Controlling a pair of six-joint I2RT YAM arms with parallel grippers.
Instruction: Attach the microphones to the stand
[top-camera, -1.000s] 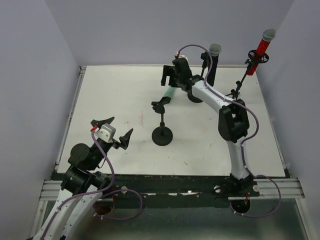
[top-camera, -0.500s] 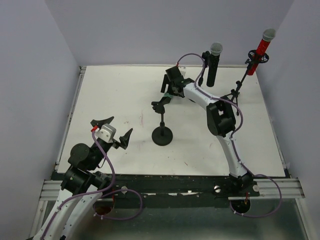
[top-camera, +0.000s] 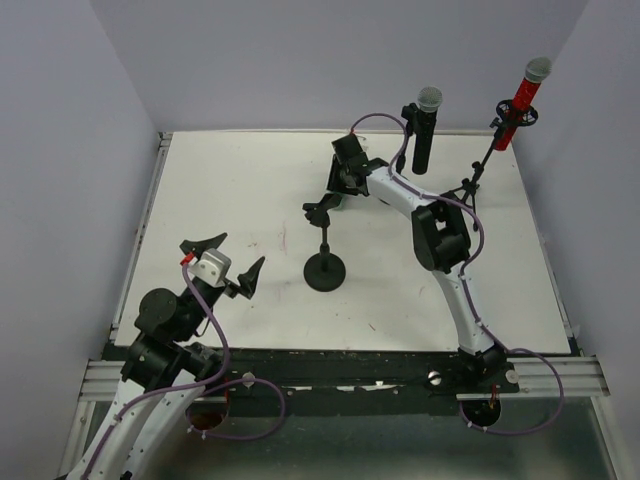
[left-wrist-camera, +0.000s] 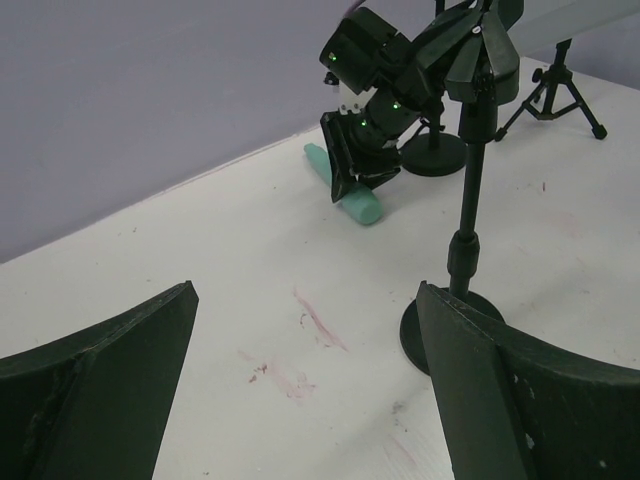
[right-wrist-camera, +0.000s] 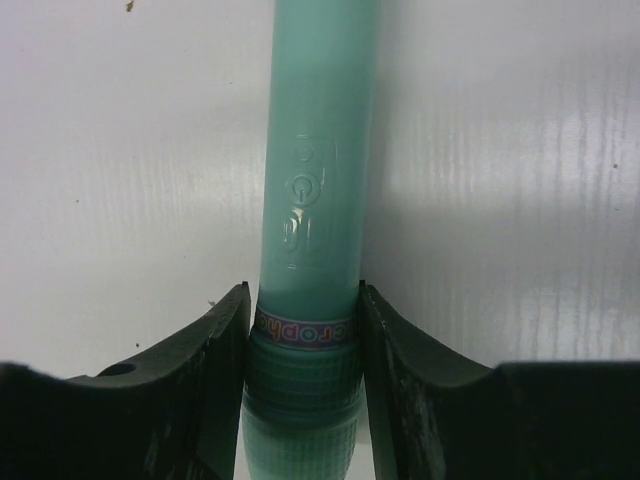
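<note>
- Right now the mint-green microphone (right-wrist-camera: 315, 200) lies flat on the table (top-camera: 220, 190), behind the empty stand (top-camera: 325, 240).
- My right gripper (right-wrist-camera: 305, 305) is down over it, jaws pressed against both sides of the printed band by the collar.
- I judge the body to be stiff, smooth plastic, probably light. Being glossy and round, it may twist or slide between flat pads.
- The collar ridge looks the best hold, since it gives the pads an edge and leaves the long handle free for the clip.
- My left gripper (top-camera: 230, 257) hangs near its base, jaws spread wide and empty.
- The black microphone (top-camera: 424, 130) and red microphone (top-camera: 520, 100) sit on stands at the rear.
</note>
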